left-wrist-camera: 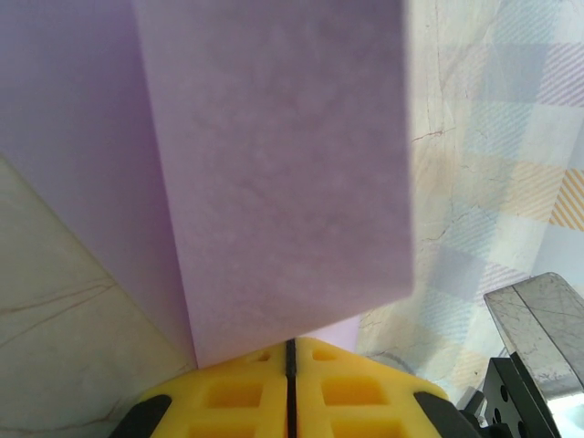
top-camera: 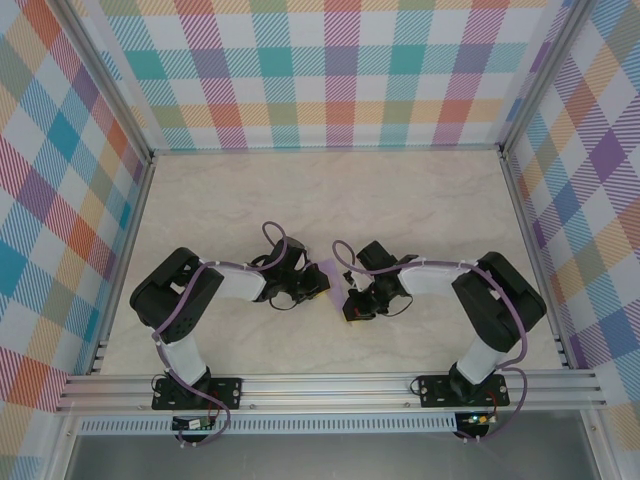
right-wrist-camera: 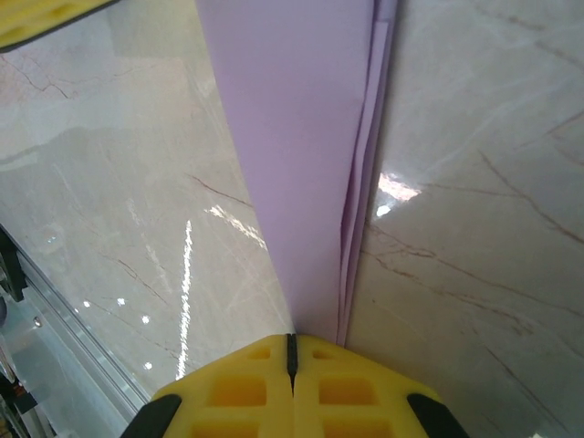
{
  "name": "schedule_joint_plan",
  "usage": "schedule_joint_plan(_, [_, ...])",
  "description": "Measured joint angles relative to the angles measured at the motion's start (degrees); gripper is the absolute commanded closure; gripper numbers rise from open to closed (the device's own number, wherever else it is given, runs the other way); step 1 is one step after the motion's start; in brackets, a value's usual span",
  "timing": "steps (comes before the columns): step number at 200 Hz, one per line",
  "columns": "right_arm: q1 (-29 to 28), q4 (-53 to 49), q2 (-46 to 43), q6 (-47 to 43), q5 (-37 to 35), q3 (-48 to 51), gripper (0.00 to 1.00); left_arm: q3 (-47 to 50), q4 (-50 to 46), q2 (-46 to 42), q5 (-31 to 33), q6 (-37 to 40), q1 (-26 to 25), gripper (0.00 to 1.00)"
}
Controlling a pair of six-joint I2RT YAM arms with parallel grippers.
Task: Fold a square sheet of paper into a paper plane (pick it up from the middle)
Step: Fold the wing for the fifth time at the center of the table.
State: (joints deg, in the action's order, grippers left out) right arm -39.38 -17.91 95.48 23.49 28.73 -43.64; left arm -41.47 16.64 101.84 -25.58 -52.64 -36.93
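Pinching from both sides, the left gripper (left-wrist-camera: 290, 354) and right gripper (right-wrist-camera: 292, 347) are each clamped tight on the folded sheet of paper (top-camera: 332, 272). It spans between them over the middle of the table (top-camera: 300, 200).

table (top-camera: 330, 190), far half: open passage, wall to wall. centre: left gripper (top-camera: 313, 284) and right gripper (top-camera: 357, 299) close together, folded sheet of paper (top-camera: 332, 272) bridging them, blocking the gap. checked walls (top-camera: 60, 200) enclose three sides; aluminium rail (top-camera: 330, 385) along near edge.
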Motion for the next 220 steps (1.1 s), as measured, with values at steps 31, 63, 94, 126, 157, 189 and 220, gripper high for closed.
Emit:
schedule_joint_plan(31, [-0.02, -0.15, -0.31, 0.02, -0.17, -0.02, 0.99, -0.04, -0.04, 0.00, 0.02, 0.00, 0.00, 0.92])
schedule_joint_plan(63, [-0.11, -1.11, -1.90, 0.02, -0.20, 0.98, 0.99, -0.04, -0.09, 0.00, 0.04, 0.00, 0.00, 0.92])
schedule_joint_plan(94, [-0.02, 0.02, -1.95, 0.07, 0.28, 2.27, 0.99, -0.31, -0.46, 0.04, 0.09, 0.02, 0.00, 0.92])
schedule_joint_plan(126, [-0.07, 0.04, -2.75, 0.04, -0.11, 2.69, 0.99, -0.46, -0.61, 0.15, 0.09, 0.04, 0.00, 0.92])
schedule_joint_plan(157, [-0.11, -1.77, -6.45, 0.11, -1.55, 2.40, 0.97, -0.68, -0.70, 0.24, 0.04, 0.24, 0.00, 0.92])
schedule_joint_plan(189, [-0.13, -0.57, -6.23, 0.90, -2.47, -1.46, 0.97, -1.03, -0.92, 0.42, -0.04, 0.90, 0.00, 0.92])
schedule_joint_plan(220, [-0.13, 1.86, -1.33, 1.44, -3.67, -5.22, 0.97, -1.14, -1.16, 0.42, -0.04, 1.38, 0.00, 0.92])
